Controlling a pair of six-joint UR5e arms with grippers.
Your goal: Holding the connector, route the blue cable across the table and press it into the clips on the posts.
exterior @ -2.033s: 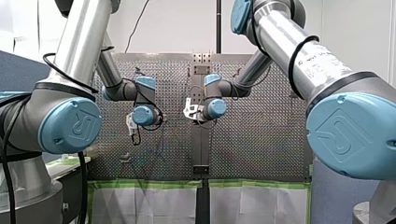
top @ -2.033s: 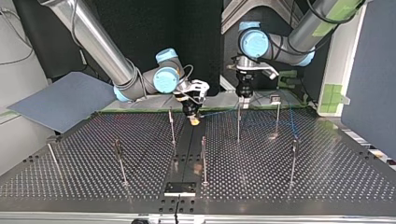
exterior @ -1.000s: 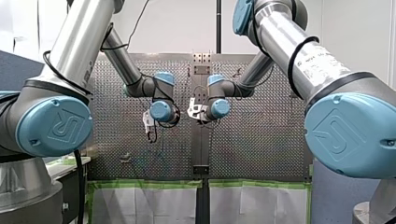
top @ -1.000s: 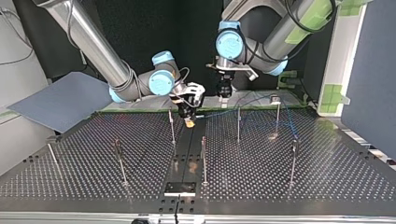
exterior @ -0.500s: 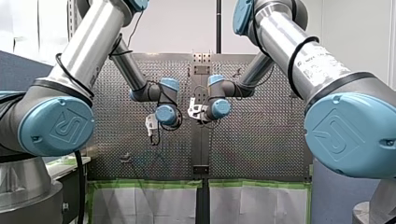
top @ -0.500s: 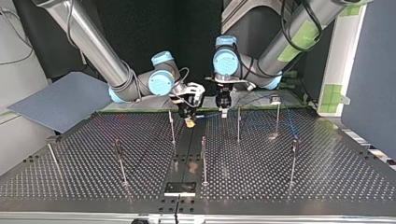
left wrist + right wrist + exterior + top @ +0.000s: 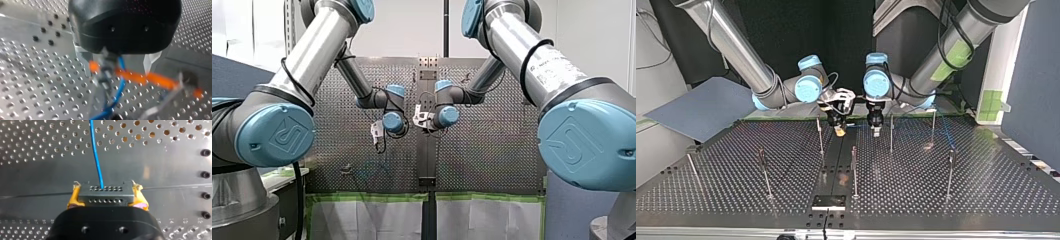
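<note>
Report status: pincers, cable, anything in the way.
Right pincer shut on dark grey perforated connector. Left pincer open, thin blue cable between its metal fingers. Thin metal post close beside left pincer; no contact seen.

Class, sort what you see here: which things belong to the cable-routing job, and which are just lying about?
Job: connector in my right gripper; blue cable; posts; my left gripper, open around the cable.
Lying about: grey board beside the table; green tape on the white panel.
</note>
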